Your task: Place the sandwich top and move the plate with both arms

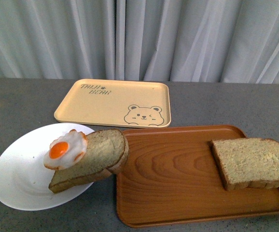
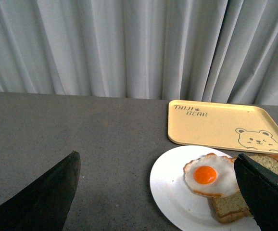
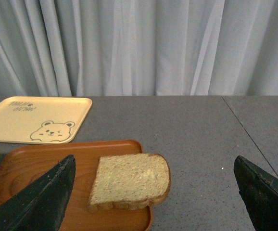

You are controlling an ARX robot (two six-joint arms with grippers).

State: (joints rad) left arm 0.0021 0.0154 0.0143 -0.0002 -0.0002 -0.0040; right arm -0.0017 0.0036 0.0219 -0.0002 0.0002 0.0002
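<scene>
As the left gripper (image 2: 156, 155) and right gripper (image 3: 153, 158) both gape empty, lower the right one squarely astride the sandwich top (image 3: 129, 180).

A grey desk (image 1: 14, 101) runs back to a pale, pleated curtain (image 1: 139, 34). At the far side lies a beige rectangular tray (image 1: 105, 99), printed with a bear's face (image 1: 143, 115) in one corner and lettering in another. Just in front of it sits a brown wood-grain tray (image 1: 173, 169). To the left, a fried egg (image 1: 66, 149) rests on a pale, round-topped bread slice (image 1: 101, 152), whose rounded end reaches the brown tray's left rim.
</scene>
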